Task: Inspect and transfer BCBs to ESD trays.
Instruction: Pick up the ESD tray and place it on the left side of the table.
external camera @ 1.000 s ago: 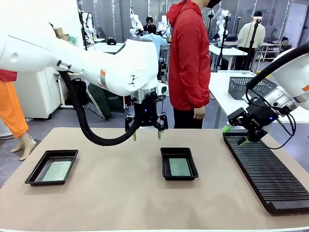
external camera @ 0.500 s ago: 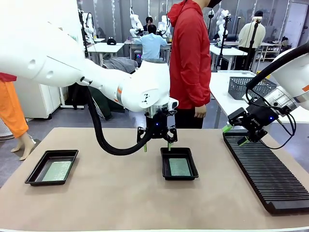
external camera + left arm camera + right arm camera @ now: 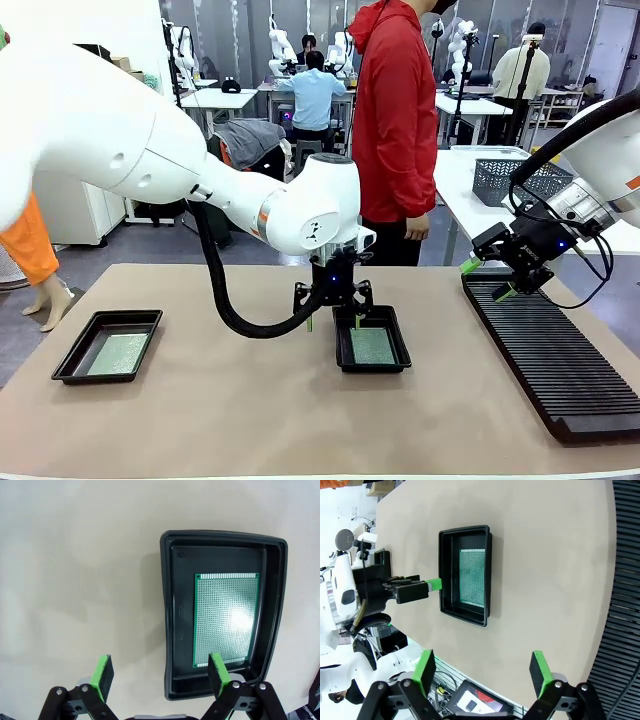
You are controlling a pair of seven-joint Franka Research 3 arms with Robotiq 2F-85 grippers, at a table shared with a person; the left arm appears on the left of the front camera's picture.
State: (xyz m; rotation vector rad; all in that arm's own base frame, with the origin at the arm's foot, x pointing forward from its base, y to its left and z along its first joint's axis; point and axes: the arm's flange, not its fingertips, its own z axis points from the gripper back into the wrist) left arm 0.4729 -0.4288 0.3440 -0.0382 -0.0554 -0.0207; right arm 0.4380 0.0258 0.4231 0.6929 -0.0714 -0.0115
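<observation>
BCBs lie one per tray — centre tray (image 3: 371, 340) board (image 3: 372, 345), far-left tray (image 3: 107, 345) board (image 3: 117, 353). Left hand (image 3: 333, 319), fingers apart, empty, has swung over to straddle the centre tray's rim — likely lining up a tray pickup. Right hand (image 3: 487, 278) apart, idle over rack (image 3: 555, 365).

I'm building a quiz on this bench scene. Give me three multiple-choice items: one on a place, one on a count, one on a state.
1. The left gripper hangs over:
A. the middle tray's near-left rim
B. the slotted rack
C. the far-left tray

2. Black trays on the table:
A. one
B. two
C. four

3. The right gripper is:
A. shut on a board
B. open, empty
C. shut, empty

Answers:
1 A: its pads straddle the middle tray rim.
2 B: the middle tray plus the left tray.
3 B: pads spread, nothing between.
</observation>
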